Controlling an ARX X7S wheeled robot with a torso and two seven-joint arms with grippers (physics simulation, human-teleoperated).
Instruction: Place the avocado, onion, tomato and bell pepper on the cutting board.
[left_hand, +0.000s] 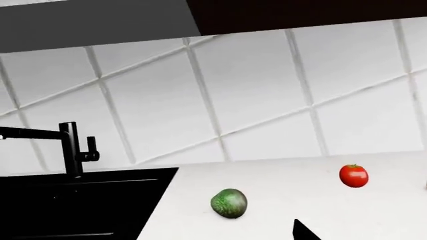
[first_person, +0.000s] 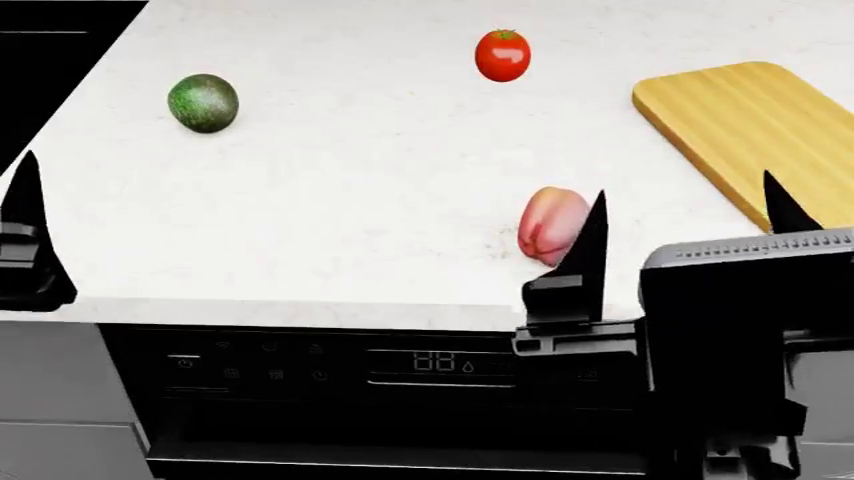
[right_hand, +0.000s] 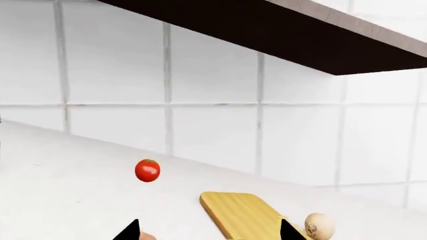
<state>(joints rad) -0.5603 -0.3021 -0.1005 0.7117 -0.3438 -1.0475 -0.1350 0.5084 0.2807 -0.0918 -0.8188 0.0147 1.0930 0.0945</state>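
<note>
Nothing sits on the cutting board (first_person: 754, 125) yet. My right gripper (first_person: 681, 225) hangs with jaws spread and empty, the bell pepper (first_person: 550, 224) just beside its left finger on the tabletop (first_person: 360, 190). Next I centre, then close. Left gripper's (first_person: 27, 215) jaws: can't tell.

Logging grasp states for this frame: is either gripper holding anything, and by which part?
Nothing is held. The right gripper is open, fingers spread near the bell pepper without closing on it. The left gripper's state cannot be told.
</note>
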